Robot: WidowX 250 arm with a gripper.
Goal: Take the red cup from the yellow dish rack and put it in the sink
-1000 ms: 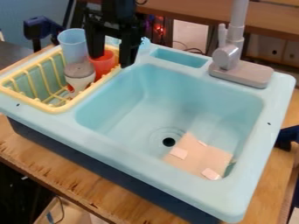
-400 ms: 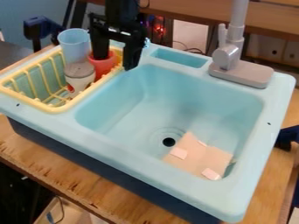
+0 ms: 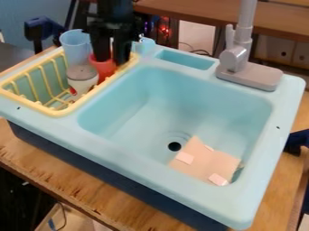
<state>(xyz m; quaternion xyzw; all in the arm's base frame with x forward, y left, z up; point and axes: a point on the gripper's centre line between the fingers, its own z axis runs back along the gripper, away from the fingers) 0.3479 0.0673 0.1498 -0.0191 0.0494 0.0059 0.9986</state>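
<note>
Camera view: the black claw (image 3: 113, 62) hangs at the far left of the light-blue toy sink (image 3: 124, 160), partly open, with a narrow gap between its fingers (image 3: 122, 48). One finger dips into the red cup (image 3: 104, 69) and the other stands just right of it, by the rack's far right corner; I can't tell whether they pinch the cup's wall. That cup sits in the yellow dish rack (image 3: 60, 113), beside a tall blue cup (image 3: 75, 48) and a grey-and-white cup (image 3: 82, 81). A pinkish flat piece (image 3: 208, 160) lies in the basin's near right, next to the dark drain (image 3: 174, 146). At the far right rises a grey faucet (image 3: 249, 76), and the sink rests on a wooden bench (image 3: 36, 169).
</note>
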